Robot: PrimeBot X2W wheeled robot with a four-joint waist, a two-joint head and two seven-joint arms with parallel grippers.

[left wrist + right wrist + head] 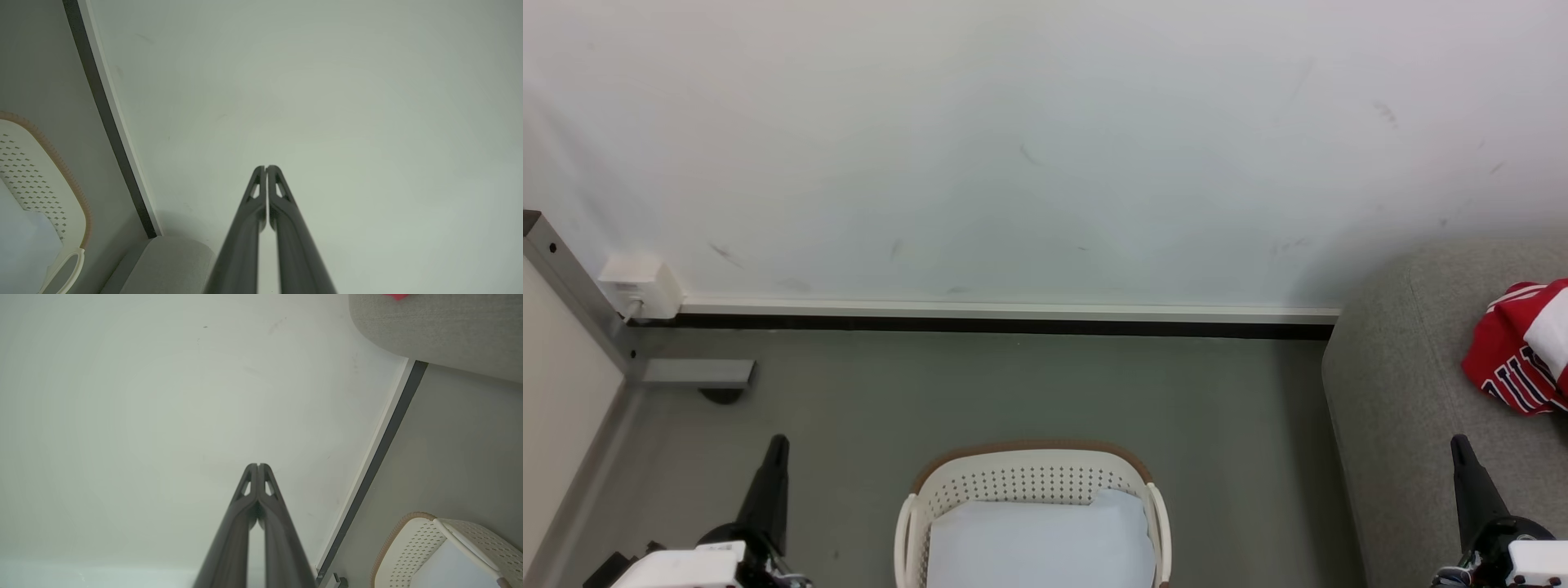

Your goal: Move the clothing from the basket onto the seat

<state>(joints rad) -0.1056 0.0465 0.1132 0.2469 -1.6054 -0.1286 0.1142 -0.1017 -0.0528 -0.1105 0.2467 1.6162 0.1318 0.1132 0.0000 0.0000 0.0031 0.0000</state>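
Observation:
The red clothing [1521,349] with white stripes lies crumpled on the grey seat [1405,392] at the right edge of the head view. On the floor at bottom centre stands the white basket [1029,478] with its brown rim, holding a plain white cloth [1041,543]. My left gripper [778,445] is at the lower left, shut and empty, left of the basket. My right gripper [1459,445] is at the lower right, over the seat's front, also shut and empty. Each wrist view shows its fingers closed together, left gripper [266,167] and right gripper [258,465], pointing at the pale wall.
A white wall with a baseboard [1013,314] runs behind the basket. A white power adapter [641,286] and a metal frame leg [572,286] stand at the left. Grey floor [1013,392] stretches between basket and wall.

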